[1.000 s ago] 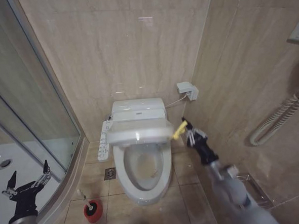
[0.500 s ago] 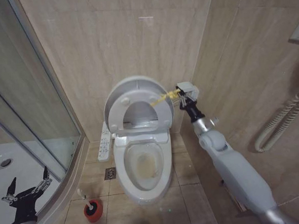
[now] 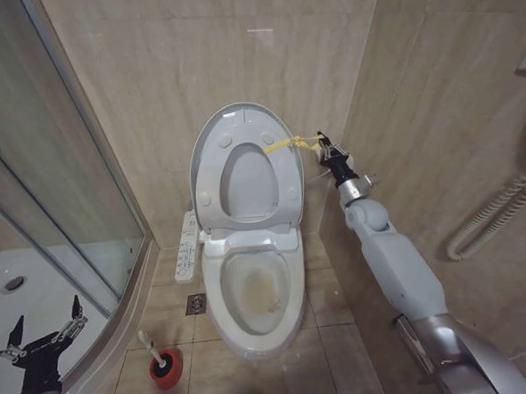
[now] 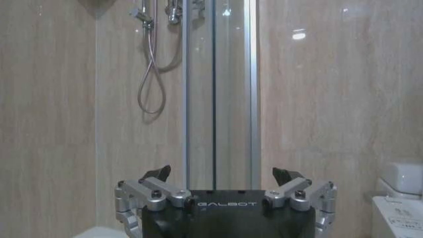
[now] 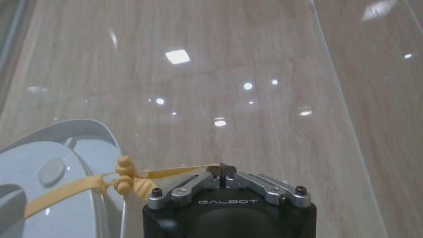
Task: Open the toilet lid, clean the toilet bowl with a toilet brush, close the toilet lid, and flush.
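Tile wall [image 3: 210, 66] stands behind the toilet, and the toilet lid [image 3: 245, 167] now leans nearly upright against it, underside and bumpers facing the room; half a second ago it was tilted well short of the wall, and a second ago it hung low over the bowl. The seat ring has gone up with it and rests against the lid's inner face. That leaves the toilet bowl [image 3: 254, 296] fully uncovered, its stained inside open to reach, so by my reading the opening step is as good as done and brushing comes next. The right gripper [image 3: 325, 146] has risen with the lid and sits high beside its edge, fingers pinched together on the yellow strap [image 3: 288, 143], which runs taut from the lid rim to the fingertips; the right wrist view shows the knotted strap [image 5: 126, 176] entering the closed tips. The left gripper [image 3: 41, 338] hangs low in front of the shower enclosure [image 3: 41, 219], fingers spread wide and holding nothing. The toilet brush [image 3: 153, 348] stands untouched in its red holder [image 3: 164, 368] on the floor, left of the bowl's front.
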Motion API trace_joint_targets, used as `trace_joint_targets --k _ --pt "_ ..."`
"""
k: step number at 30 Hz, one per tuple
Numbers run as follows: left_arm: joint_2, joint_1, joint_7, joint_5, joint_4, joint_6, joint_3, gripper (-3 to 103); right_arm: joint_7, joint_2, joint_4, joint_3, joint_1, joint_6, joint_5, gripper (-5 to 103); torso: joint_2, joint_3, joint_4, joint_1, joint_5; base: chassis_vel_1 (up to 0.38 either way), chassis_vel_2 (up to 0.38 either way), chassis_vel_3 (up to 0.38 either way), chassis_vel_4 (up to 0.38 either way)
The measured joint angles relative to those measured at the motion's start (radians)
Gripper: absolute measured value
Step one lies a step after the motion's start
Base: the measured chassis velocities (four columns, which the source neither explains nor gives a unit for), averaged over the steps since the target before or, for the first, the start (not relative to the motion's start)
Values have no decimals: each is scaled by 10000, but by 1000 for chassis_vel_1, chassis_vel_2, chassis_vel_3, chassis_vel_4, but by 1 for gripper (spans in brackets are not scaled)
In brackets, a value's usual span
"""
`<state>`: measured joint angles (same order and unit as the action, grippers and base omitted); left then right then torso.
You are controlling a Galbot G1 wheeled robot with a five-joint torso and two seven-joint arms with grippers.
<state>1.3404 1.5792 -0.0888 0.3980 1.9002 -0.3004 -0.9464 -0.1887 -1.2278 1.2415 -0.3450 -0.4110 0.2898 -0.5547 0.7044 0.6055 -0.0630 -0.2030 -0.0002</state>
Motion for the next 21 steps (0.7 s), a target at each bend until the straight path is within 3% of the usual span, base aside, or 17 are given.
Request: trace_joint_targets --k 8,21 --pt "-16 -144 6 -8 -152 -1 63 100 -95 -247 -315 192 101 8 -122 1 0 -1 -21 1 3 0 0 0 0" --pt "-226 -272 6 157 -461 -58 56 100 -325 -679 -1317 297 841 31 -261 1 1 -1 -12 0 1 0 0 0 0"
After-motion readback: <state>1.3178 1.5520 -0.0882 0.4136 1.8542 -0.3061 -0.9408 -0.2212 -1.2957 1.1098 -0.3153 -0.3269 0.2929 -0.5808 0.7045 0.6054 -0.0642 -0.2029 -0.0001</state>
